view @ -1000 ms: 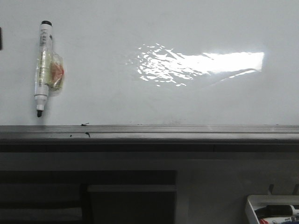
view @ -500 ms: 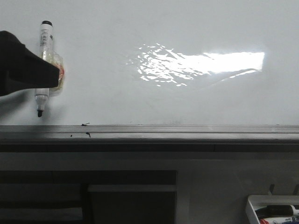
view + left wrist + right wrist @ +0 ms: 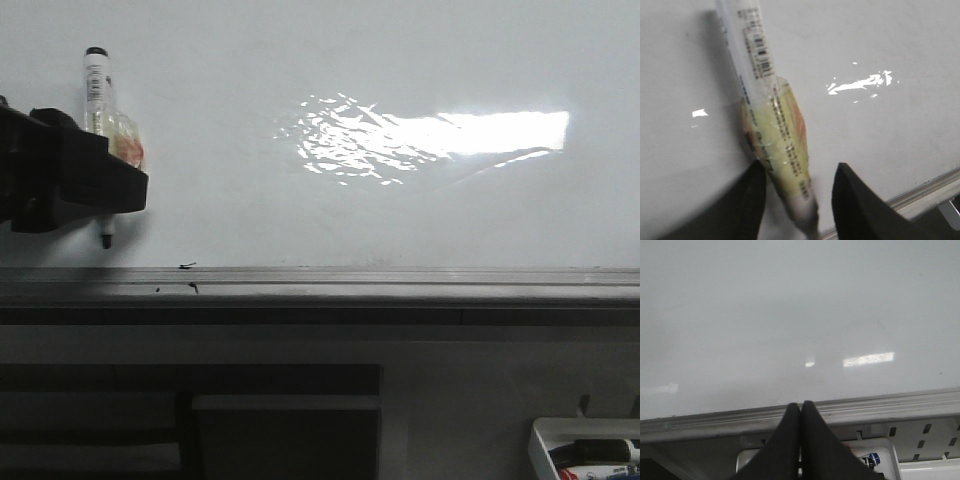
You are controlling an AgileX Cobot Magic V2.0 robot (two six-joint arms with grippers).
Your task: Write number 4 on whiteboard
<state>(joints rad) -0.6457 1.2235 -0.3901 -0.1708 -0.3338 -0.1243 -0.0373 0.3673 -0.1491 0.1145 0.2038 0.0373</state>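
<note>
Marker (image 3: 771, 125) between spread left gripper (image 3: 796, 200) fingers, not gripped | barcode label, text unreadable | whiteboard (image 3: 330, 220) unmarked | right gripper (image 3: 800, 440) closed, empty

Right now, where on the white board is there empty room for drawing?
The whiteboard is bare from beside the marker across to its right edge, above the grey ledge, though the glare patch shines there. The left end is crowded: the left gripper has its fingers around the marker.
</note>
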